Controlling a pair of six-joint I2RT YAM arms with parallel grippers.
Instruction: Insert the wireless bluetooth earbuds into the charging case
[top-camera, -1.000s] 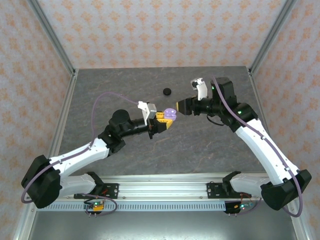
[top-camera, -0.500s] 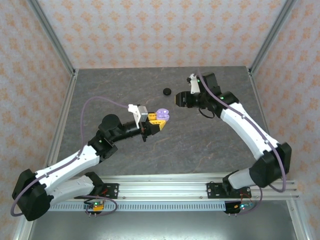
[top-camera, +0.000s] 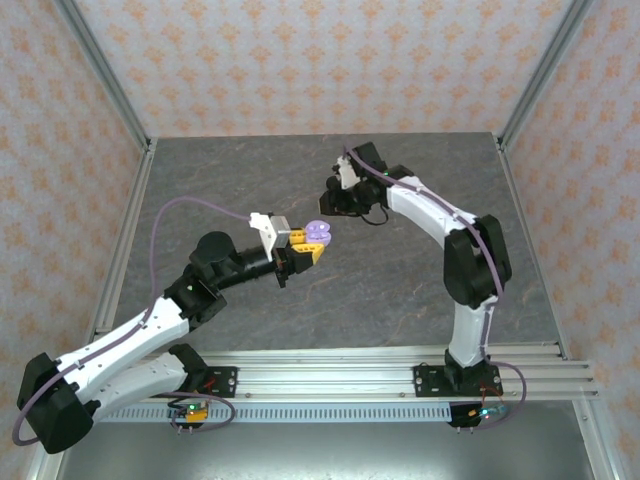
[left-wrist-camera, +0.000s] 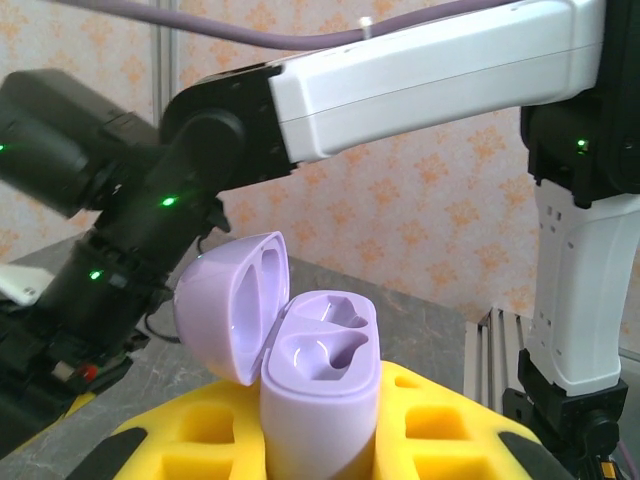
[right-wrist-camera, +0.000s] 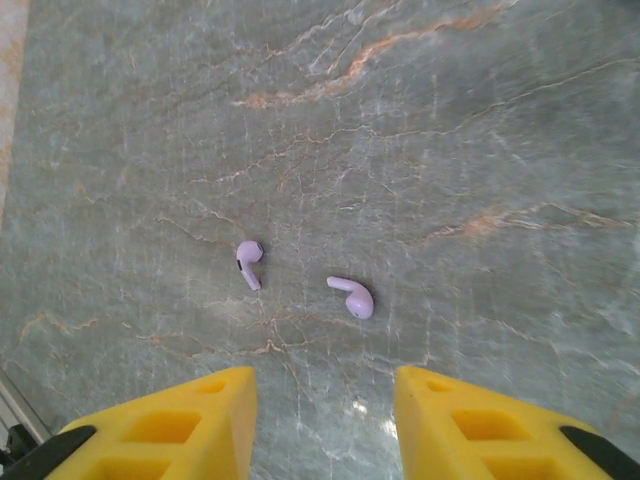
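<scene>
Above the grey marbled tabletop (top-camera: 400, 290), the left gripper (top-camera: 308, 246) is clamped on the base of the pale lilac rounded plastic charging case (left-wrist-camera: 320, 380), which stands upright with its lid hinged open. The right gripper (right-wrist-camera: 320, 390) hangs over the tabletop, its yellow fingers (right-wrist-camera: 180, 420) parted with nothing between them. Two pale lilac stemmed earbuds (right-wrist-camera: 248, 262) (right-wrist-camera: 353, 296) lie on the tabletop beyond its fingertips, close together but not touching.

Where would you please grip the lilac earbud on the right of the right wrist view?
Probably across the bulbous head of the lilac earbud, coming straight down: it lies flat on the tabletop, and its thin stem offers less to pinch.
</scene>
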